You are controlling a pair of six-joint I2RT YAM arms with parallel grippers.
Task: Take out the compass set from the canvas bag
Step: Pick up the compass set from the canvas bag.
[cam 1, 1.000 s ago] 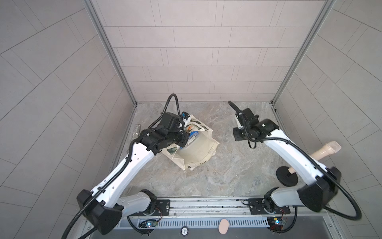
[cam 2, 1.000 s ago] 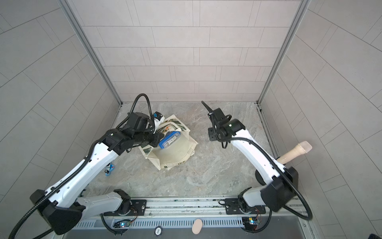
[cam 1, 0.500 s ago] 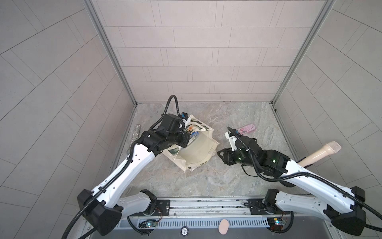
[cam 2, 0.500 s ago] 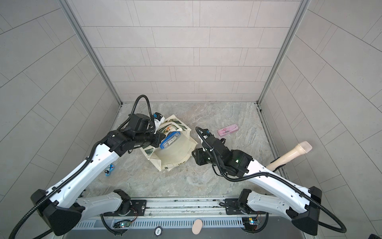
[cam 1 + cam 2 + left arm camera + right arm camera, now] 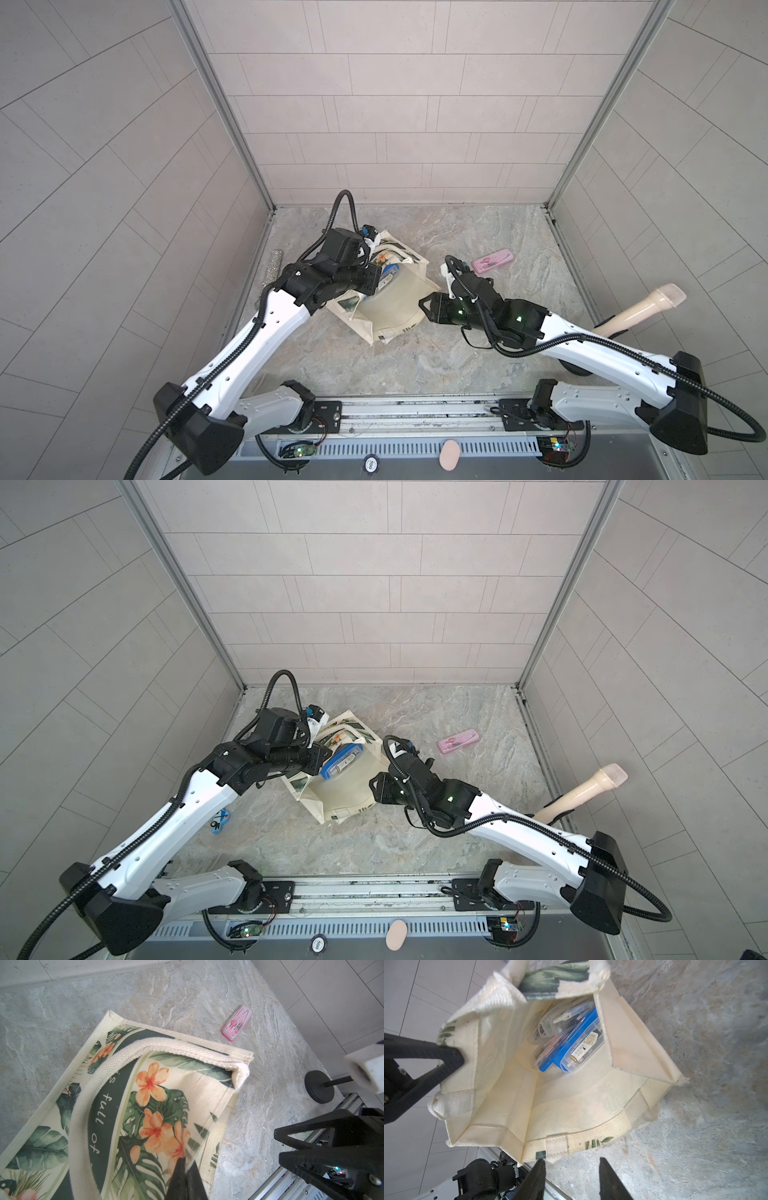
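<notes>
**Bag held open, compass set inside**

The left end effector (image 5: 185,1169) is pressed together on the upper wall of the canvas bag (image 5: 395,303), which lies open-mouthed on the counter (image 5: 457,365). Inside (at the far end) the compass set (image 5: 564,1016), in a clear case, rests against a blue case (image 5: 577,1043). The right end effector (image 5: 572,1178) hovers spread and empty at the mouth. A pink case (image 5: 493,261) lies well apart.

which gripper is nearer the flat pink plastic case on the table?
Right. Right gripper hangs open at the cream canvas bag's mouth, the pink case apart behind it; left gripper pinches the bag's wall, farther off.
</notes>
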